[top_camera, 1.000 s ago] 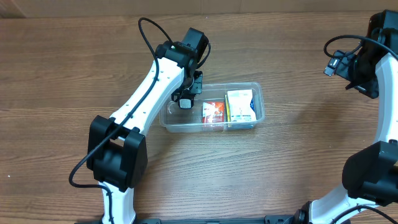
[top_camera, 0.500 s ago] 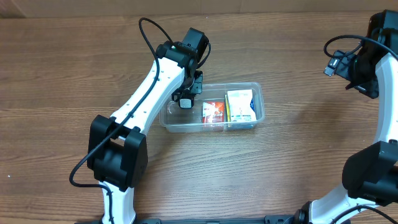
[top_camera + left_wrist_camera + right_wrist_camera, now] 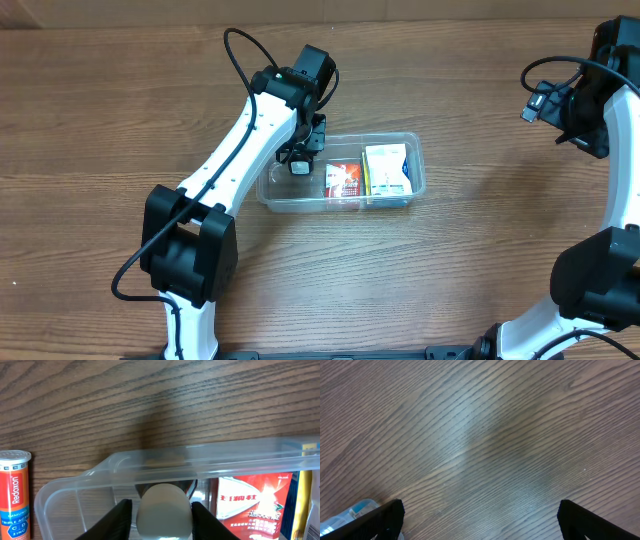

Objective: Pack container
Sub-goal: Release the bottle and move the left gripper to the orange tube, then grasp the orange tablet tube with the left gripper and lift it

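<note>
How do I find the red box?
Find the clear container on the wooden table. Two boxes lie inside it, side by side. The red box sits near the middle and is bright red, while the white box beside it is mostly pale.

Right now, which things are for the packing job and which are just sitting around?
For the job:
- clear bin
- red box and white box, both inside it
- white round-topped thing, between the left fingers
- orange tube beside the bin, probably waiting its turn

Just there:
- wooden table
- right fingers, open over bare wood
</note>
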### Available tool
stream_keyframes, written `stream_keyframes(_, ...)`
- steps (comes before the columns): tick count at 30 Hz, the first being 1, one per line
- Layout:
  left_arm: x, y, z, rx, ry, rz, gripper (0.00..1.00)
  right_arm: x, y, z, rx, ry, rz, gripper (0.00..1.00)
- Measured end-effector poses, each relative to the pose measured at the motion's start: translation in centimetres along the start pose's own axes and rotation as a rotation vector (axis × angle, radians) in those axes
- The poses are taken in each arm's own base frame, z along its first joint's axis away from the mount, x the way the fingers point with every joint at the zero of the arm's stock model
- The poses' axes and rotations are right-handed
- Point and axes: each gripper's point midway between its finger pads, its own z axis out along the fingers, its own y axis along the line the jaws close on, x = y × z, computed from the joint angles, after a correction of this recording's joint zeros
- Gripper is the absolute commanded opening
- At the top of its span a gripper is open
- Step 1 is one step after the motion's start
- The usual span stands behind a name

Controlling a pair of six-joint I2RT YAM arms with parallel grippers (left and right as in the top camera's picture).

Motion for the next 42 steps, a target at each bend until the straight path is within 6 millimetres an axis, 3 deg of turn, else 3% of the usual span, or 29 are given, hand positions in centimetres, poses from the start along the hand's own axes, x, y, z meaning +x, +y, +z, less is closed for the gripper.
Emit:
stream_keyframes(2,0.1,0.0,0.0,-0.002,0.005,0.004,0.36,0.0,0.0,0.0,0.0,0.0,0.0,1.0)
stream_keyframes(7,0.0,0.1,-0.6,0.0,-0.008,0.027,0.59,0.0,0.0,0.0,0.0,0.0,0.0,1.0)
stream_keyframes(9,-0.5,0.3,-3.1,0.015,-0.065,0.027,0.64,0.0,0.0,0.0,0.0,0.0,0.0,1.0)
stream_keyframes(12,-0.7,1.5,-8.9,0.034,-0.182,0.027,0.74,0.0,0.0,0.0,0.0,0.0,0.0,1.0)
stream_keyframes(15,0.6,4.3,-13.1,0.028,-0.225,-0.012,0.79,0.0,0.0,0.0,0.0,0.0,0.0,1.0)
stream_keyframes(17,2.2,7.5,-13.9,-0.015,-0.174,-0.064,0.83,0.0,0.0,0.0,0.0,0.0,0.0,1.0)
stream_keyframes(21,3.7,13.3,-12.3,-0.096,-0.044,-0.183,0.93,0.0,0.0,0.0,0.0,0.0,0.0,1.0)
stream_keyframes(24,4.4,15.5,-8.7,-0.118,0.004,-0.177,0.96,0.0,0.0,0.0,0.001,0.001,0.0,1.0)
stream_keyframes(27,5.5,15.7,-3.2,-0.101,0.039,-0.134,0.96,0.0,0.0,0.0,0.0,0.0,0.0,1.0)
stream_keyframes(34,8.1,17.0,4.0,-0.044,0.042,-0.168,0.94,0.0,0.0,0.0,0.0,0.001,0.0,1.0)
stream_keyframes(37,7.9,18.4,5.4,-0.04,-0.004,-0.212,0.93,0.0,0.0,0.0,0.0,-0.001,0.0,1.0)
stream_keyframes(42,4.7,19.5,5.9,-0.04,-0.15,-0.137,0.9,0.0,0.0,0.0,0.0,0.0,0.0,1.0)
